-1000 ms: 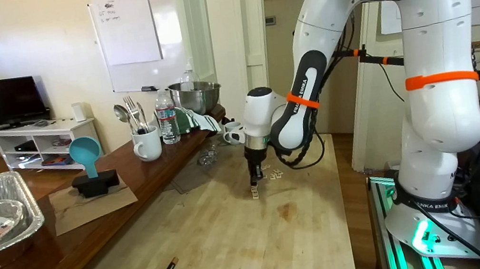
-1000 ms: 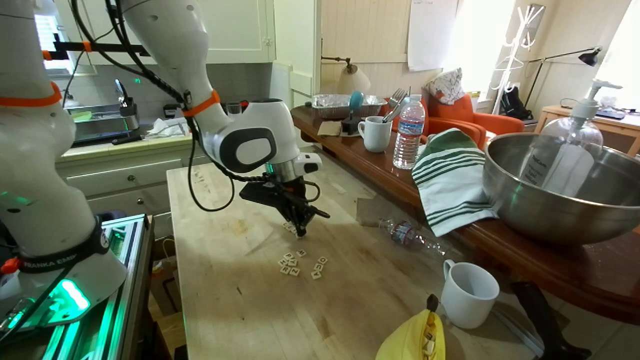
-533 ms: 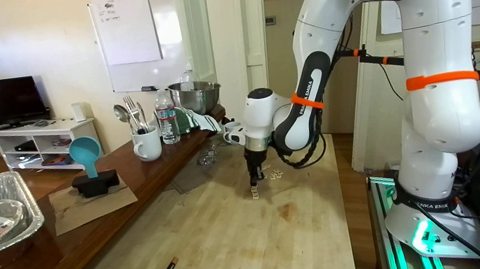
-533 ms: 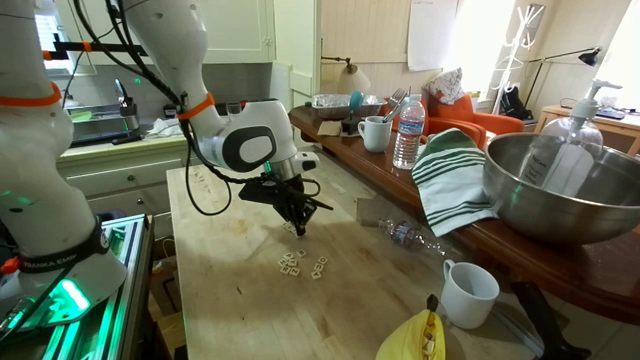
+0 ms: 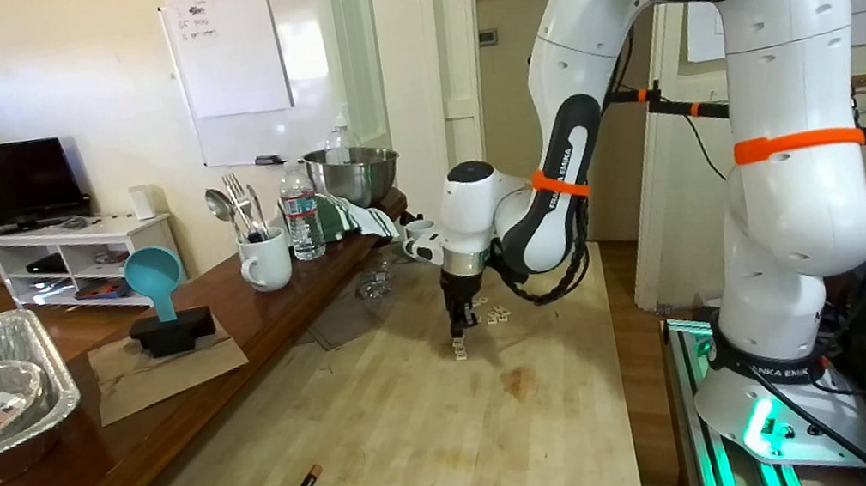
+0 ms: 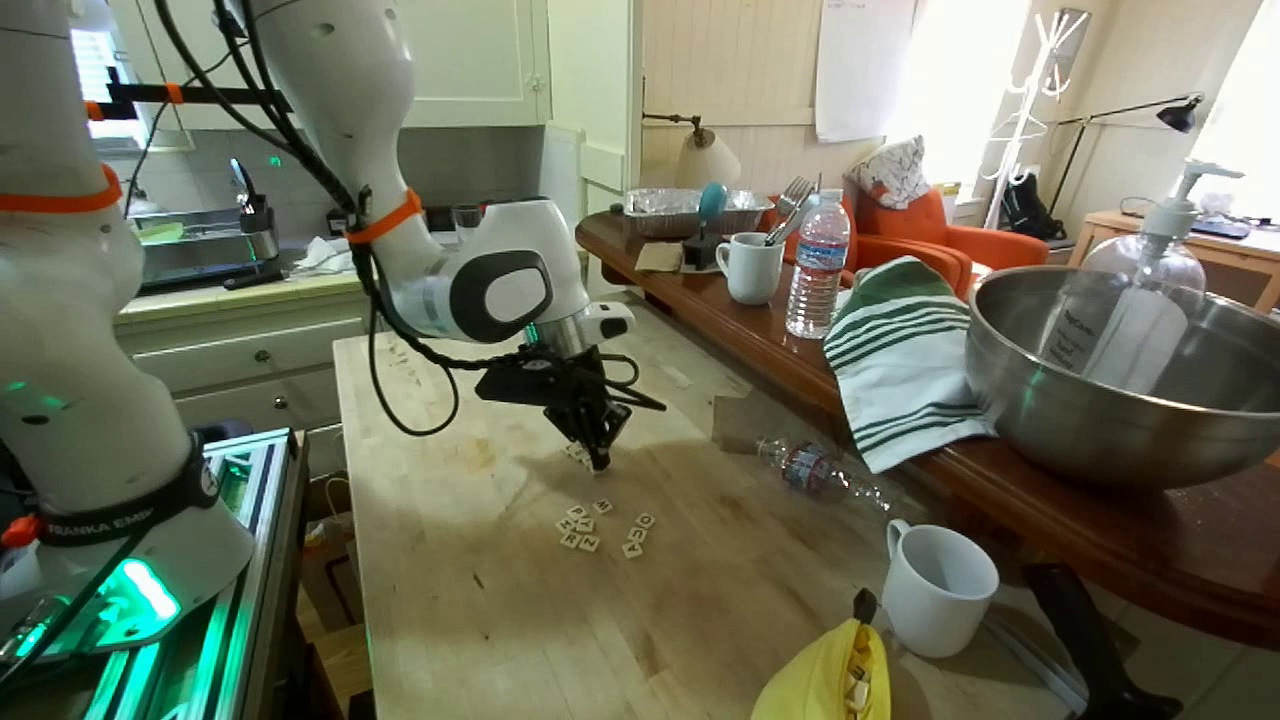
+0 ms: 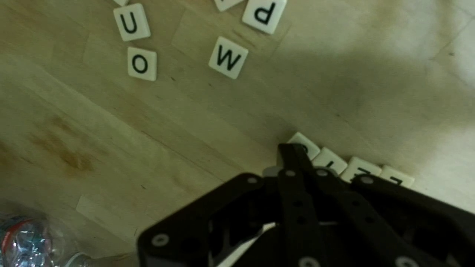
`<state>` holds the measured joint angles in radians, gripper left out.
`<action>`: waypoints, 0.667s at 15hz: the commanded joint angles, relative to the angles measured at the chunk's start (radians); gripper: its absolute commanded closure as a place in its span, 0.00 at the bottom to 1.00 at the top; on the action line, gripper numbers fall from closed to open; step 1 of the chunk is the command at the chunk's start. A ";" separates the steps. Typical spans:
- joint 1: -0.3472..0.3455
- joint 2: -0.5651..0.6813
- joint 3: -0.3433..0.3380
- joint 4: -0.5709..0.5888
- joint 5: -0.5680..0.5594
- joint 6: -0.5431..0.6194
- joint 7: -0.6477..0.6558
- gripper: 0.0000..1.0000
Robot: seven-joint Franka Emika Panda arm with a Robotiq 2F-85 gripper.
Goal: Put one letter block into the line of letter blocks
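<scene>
The line of letter blocks [image 7: 362,167] is several small pale tiles side by side in the wrist view. It also shows in both exterior views, partly hidden by the gripper [image 5: 460,349] [image 6: 577,453]. My gripper [image 7: 295,149] points down with its fingertips together, low over the tabletop at one end of the line [image 5: 458,332] [image 6: 600,462]. Nothing shows between the fingertips. They cover part of the end block [image 7: 307,142]; I cannot tell whether they touch it. This end block sits slightly askew against its neighbour. Loose blocks, with a W or M tile [image 7: 228,57] nearest, lie apart.
More loose blocks [image 6: 585,524] lie close by on the wooden table. A plastic bottle [image 6: 815,468] lies on its side near the raised counter. A white mug [image 6: 940,590], a black-handled utensil [image 6: 1085,640], a yellow pouch [image 6: 810,680] and a battery [image 5: 308,483] are farther away.
The forearm and wrist have swung and turned slightly. The shut fingertips have shifted only a little at the end of the line. The loose blocks have not moved.
</scene>
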<state>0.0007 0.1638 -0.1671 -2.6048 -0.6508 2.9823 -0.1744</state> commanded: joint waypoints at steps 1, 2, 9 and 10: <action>0.031 0.035 -0.027 -0.016 -0.074 0.042 0.076 1.00; 0.031 0.033 -0.028 -0.014 -0.081 0.037 0.083 1.00; 0.013 0.015 -0.008 -0.025 -0.032 0.022 0.066 1.00; 0.008 0.007 -0.001 -0.029 -0.011 0.021 0.059 1.00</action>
<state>0.0113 0.1637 -0.1791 -2.6047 -0.6920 2.9852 -0.1301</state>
